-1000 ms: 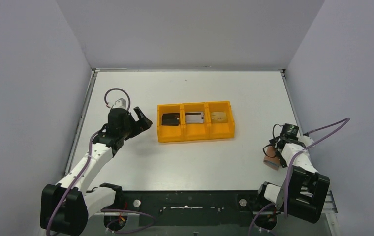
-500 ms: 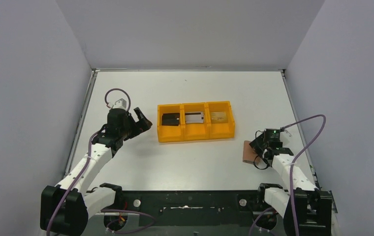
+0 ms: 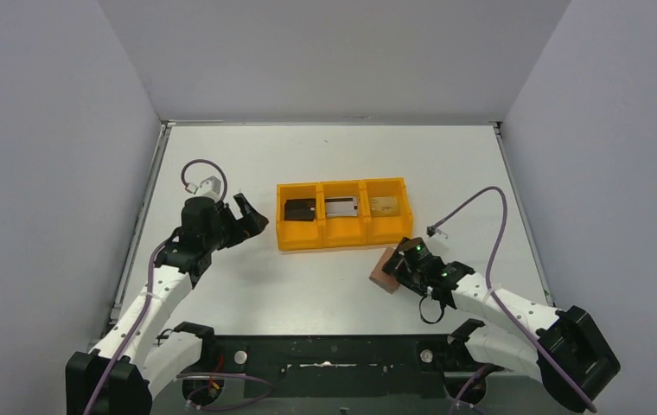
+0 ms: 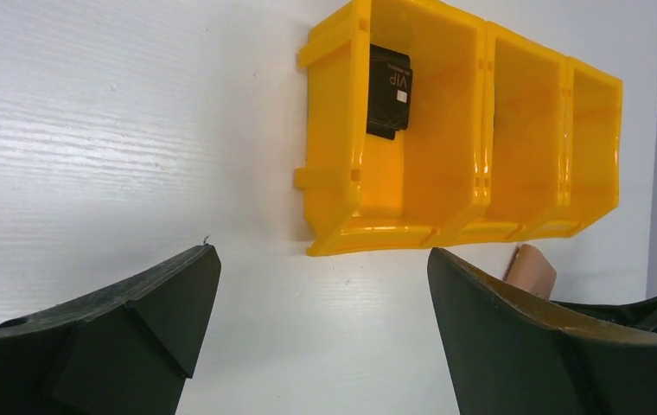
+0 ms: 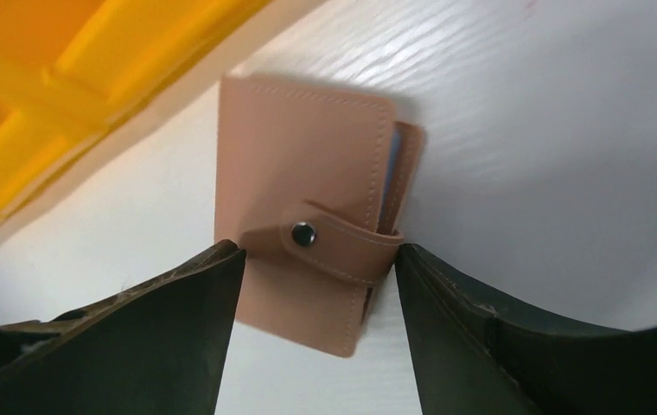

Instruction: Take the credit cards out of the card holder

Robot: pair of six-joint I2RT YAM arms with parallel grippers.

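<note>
The right claw (image 5: pixel 318 252) clasps the flat, stitched tan-leather card holder (image 5: pixel 308 156) by its edges, perhaps grazing the white desk (image 3: pixel 308 290) beside the glossy orange tray (image 3: pixel 342 239); the left claw (image 4: pixel 322 252) gapes.

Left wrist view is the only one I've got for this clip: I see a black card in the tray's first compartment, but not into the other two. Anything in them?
Observer: Yes. From above, the middle compartment of the tray holds a silver card and the right-hand one a gold card.
Operator: And that brown scrap at my lower right?
Observer: That's the wallet, snapped shut by its tab.
Operator: Is anything holding it?
Observer: The right gripper has a finger against each side of it.
</note>
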